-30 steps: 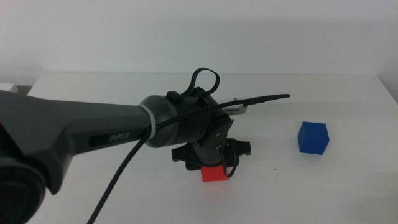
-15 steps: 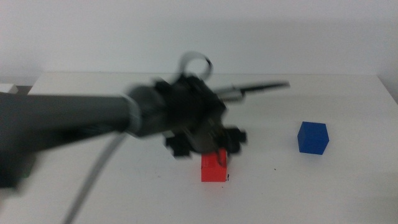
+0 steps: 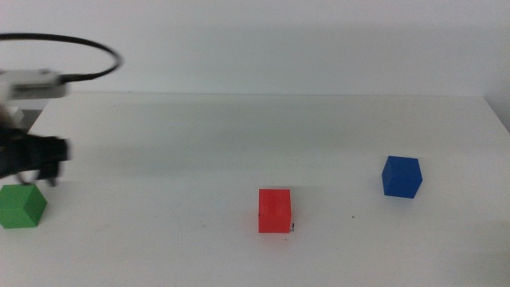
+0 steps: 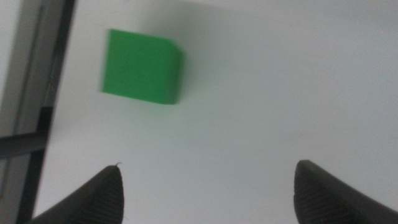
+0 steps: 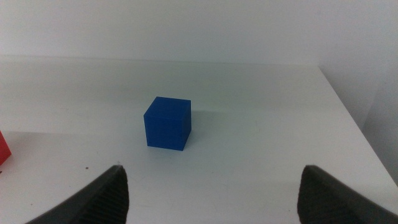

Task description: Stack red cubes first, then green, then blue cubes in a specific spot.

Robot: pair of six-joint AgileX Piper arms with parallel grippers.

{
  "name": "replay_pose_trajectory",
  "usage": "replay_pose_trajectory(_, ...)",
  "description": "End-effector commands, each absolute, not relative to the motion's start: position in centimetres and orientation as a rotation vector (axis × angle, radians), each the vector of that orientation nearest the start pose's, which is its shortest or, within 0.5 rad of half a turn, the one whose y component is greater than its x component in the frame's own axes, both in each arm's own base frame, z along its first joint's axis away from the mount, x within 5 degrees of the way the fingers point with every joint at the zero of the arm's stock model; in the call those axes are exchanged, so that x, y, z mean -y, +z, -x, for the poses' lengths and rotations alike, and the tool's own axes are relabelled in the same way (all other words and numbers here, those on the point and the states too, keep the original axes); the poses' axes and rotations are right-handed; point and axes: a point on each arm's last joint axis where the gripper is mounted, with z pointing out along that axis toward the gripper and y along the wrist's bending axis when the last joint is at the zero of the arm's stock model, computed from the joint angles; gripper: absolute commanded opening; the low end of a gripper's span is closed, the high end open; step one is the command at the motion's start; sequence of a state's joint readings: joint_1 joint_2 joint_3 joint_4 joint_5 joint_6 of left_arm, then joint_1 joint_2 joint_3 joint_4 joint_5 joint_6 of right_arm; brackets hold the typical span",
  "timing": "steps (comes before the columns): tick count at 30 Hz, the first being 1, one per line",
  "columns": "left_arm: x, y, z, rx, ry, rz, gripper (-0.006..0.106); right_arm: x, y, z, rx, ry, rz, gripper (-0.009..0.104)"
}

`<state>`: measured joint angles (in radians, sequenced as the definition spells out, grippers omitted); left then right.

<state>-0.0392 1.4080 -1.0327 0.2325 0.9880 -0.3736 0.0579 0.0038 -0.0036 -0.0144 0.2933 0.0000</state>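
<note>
The left gripper [image 4: 205, 186] hovers at the middle view's far left, jaws spread wide and holding nothing, just above the green cube [image 3: 21, 206] in that view's lower left corner. The cube looks light, rigid and matte, best pinched across two opposite flat faces. The red cube [image 3: 275, 210] sits low centre; the blue cube [image 3: 401, 176] stands at right. The right gripper [image 5: 211, 186] waits with jaws apart.

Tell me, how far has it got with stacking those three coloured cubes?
Done: the red cube sits alone on the table, beside a tiny black mark, nothing on it. In hand: nothing is gripped, but the left gripper, jaws open, hovers near the green cube at the table's left edge. Left: green, then the blue cube, which lies apart before the open right gripper.
</note>
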Motion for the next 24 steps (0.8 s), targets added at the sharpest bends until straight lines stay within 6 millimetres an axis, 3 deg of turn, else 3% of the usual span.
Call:
replay_pose_trajectory(1, -3.2, 26.6, -26.9, -2.798, 0.135, 0.269, 0.094, -0.2, 18.7, -5.5, -1.769, 0.012, 0.062, 0.086)
replay_pose_trajectory(4, -6.0, 25.1, -27.4, -2.836, 0.043, 0.236, 0.094, -0.2, 18.7, -5.5, -1.769, 0.012, 0.062, 0.086)
replay_pose_trajectory(9, -8.9, 22.7, -28.3, -2.852, 0.002, 0.329, 0.094, -0.2, 18.7, -5.5, -1.769, 0.012, 0.062, 0.086)
replay_pose_trajectory(24, -10.3, 18.5, -32.2, -2.866, -0.022, 0.258, 0.094, -0.2, 18.7, -5.5, -1.769, 0.012, 0.062, 0.086)
